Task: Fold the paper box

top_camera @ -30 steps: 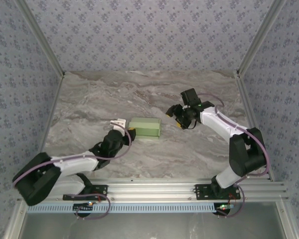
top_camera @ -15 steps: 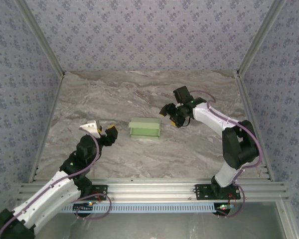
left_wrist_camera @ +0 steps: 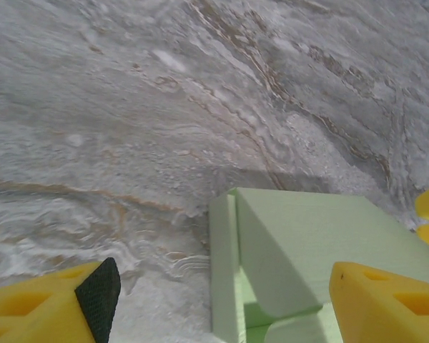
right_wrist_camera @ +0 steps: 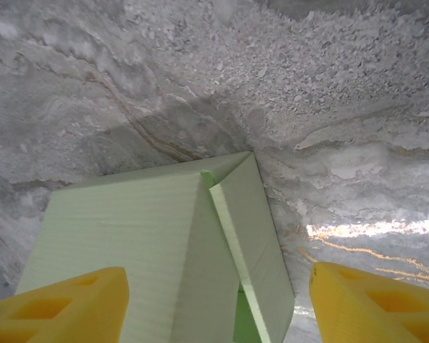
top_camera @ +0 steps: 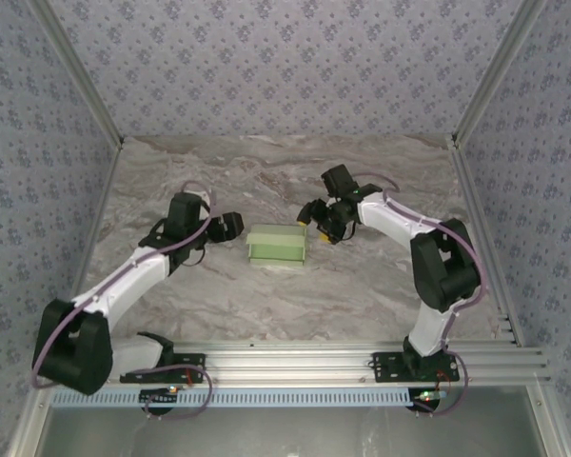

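Both hands stand open, the right only partly, and hold nothing: the left hand (top_camera: 230, 225) hangs just beside the left end of the box (top_camera: 277, 245), and the right hand (top_camera: 316, 219) hangs just beside its far right corner. In each wrist view the yellow fingers (left_wrist_camera: 43, 311) sit spread at the bottom corners with the green card between and ahead of them, not touching it as far as can be told. The box lies on the counter (top_camera: 362, 286) about midway between the two arms, with its long axis running left to right, so each hand faces one short end. From the left hand the box lies to the right and slightly nearer. From the right hand it lies to the left and nearer. The right hand looks a shade closer to the card, though the gap on either side is small and I would not press the difference. The body of the box looks already squared up. The lid is what seems unfinished, since the right wrist view shows a flap (right_wrist_camera: 254, 236) standing ajar at the right end, and the left wrist view shows the left end wall standing, with the lid beside it. My judgement is that the coming move turns on closing the lid. Count: one box, two hands, one counter.
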Robot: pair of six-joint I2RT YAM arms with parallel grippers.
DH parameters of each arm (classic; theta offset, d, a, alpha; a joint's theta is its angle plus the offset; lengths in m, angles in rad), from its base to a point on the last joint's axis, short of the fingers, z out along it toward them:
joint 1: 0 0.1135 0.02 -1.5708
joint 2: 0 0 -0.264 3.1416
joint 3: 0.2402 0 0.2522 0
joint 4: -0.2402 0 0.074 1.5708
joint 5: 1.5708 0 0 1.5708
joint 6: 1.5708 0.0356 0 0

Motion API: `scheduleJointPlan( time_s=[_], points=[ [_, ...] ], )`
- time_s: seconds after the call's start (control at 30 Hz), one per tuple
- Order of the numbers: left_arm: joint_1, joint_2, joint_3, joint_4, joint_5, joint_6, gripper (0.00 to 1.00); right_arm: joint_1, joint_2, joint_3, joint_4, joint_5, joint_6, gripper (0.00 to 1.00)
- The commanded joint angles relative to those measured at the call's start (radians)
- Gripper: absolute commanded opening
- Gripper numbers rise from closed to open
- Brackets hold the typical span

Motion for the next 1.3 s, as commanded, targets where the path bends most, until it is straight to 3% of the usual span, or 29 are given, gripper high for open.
scheduleJointPlan(
  time_s=[0.0,0.13,0.47,0.7,0.87,1.03,1.27],
  points=[
    [0.006,0.095,0.064,-0.007,0.173,0.027,0.79,0.003,0.033,0.022,-0.039,-0.021,-0.04,0.69],
    [-0.018,0.19,0.098,0.004,0.276,0.073,0.72,0.003,0.053,0.021,-0.041,-0.028,-0.06,0.68],
    [-0.091,0.263,-0.052,0.089,0.141,0.129,0.71,0.003,0.105,-0.014,-0.042,-0.009,-0.129,0.67],
    [-0.136,0.338,-0.066,0.062,0.047,0.135,0.68,0.004,0.112,-0.037,-0.051,0.077,-0.193,0.65],
    [-0.161,0.342,-0.044,0.033,0.022,0.122,0.67,0.004,0.012,-0.124,0.063,0.06,-0.301,0.65],
    [-0.166,0.329,-0.016,-0.022,-0.006,0.098,0.67,-0.005,-0.124,-0.161,0.066,0.18,-0.451,0.66],
    [-0.164,0.24,-0.008,-0.058,-0.031,0.067,0.64,-0.029,-0.136,-0.217,0.109,0.082,-0.455,0.66]
  ],
)
